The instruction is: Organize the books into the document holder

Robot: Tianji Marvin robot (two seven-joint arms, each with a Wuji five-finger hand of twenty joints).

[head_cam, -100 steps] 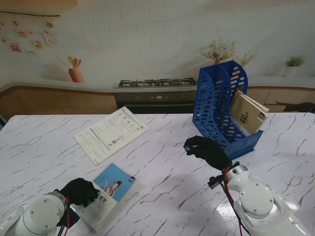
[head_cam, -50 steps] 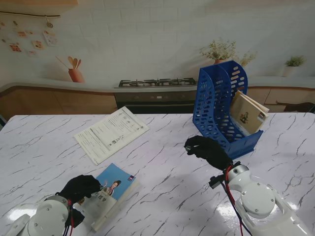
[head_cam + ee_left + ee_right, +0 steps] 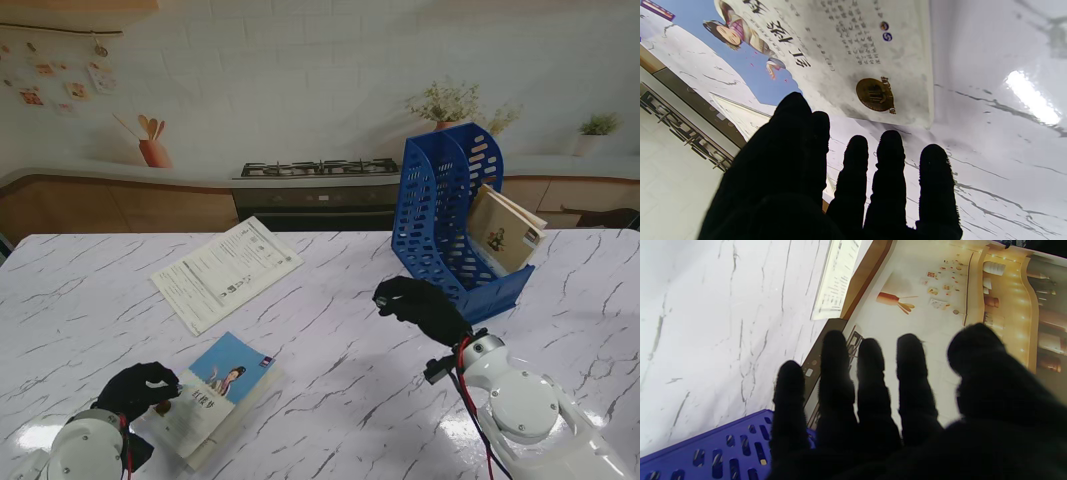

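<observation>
On veined marble (image 3: 340, 380), glossy flat book (image 3: 215, 395) (gold seal).

The tabletop (image 3: 330, 290) is glossy veined marble, the document holder (image 3: 445, 215) smooth perforated blue plastic, the book (image 3: 215, 398) has a slightly shiny paper cover, and each robot hand (image 3: 140, 390) wears matt black cloth.

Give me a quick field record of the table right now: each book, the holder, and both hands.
holder: blue document holder, upright, on the table's far right
stored book: tan book leaning in the holder's right compartment
blue-cover book: flat on the table, near left, not yet filed
white booklet: flat, farther from me, left of centre
left hand: at the blue-cover book's near corner, fingers apart, holding nothing
right hand: beside the holder's near end, holding nothing
</observation>
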